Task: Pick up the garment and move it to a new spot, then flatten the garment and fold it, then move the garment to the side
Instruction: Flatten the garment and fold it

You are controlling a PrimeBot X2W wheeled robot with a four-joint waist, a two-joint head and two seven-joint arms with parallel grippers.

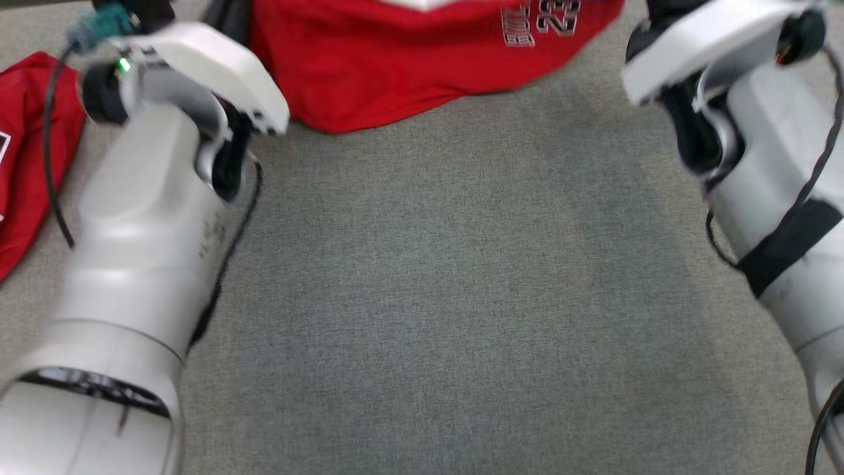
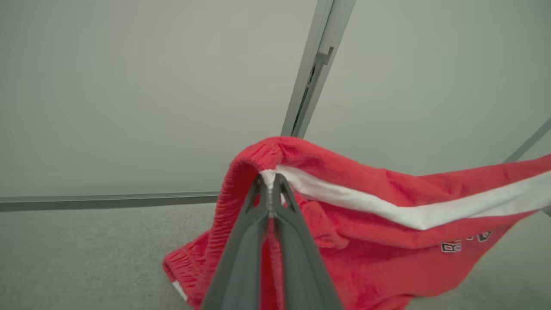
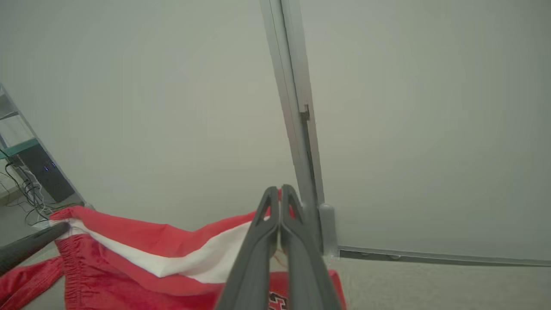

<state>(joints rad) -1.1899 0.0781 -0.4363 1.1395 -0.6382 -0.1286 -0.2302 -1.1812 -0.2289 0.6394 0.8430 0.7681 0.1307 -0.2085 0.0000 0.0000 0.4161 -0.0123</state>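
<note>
Okay, the red soft-fabric garment (image 1: 409, 59), with a white stripe and black-and-white lettering, is strung between both claws. Its top edge is lifted and its lower hem droops onto the grey carpet (image 1: 422, 316) at the far end of the head view. The left gripper (image 2: 270, 196) is pressed together, pinching the ribbed elastic edge right where the white stripe starts. The right gripper (image 3: 280, 196) is likewise pressed together, with red fabric nipped at its tips.

The two-point hold is probably so the cloth hangs spread and can be laid flat at a new spot. My read is that this is the carry step, with flattening not begun.

Around it:
- A second red cloth piece (image 1: 26, 152) lies on the carpet by the pale left forearm (image 1: 145, 218) — same garment or another, cannot tell.
- A grey metal post (image 2: 314, 69) stands against the pale wall behind.
- A shelf with a dark box and cables (image 3: 34, 172) is off to one side.

Likely snags are that loose red piece and the black cable (image 1: 56, 178) dangling off the left arm.
</note>
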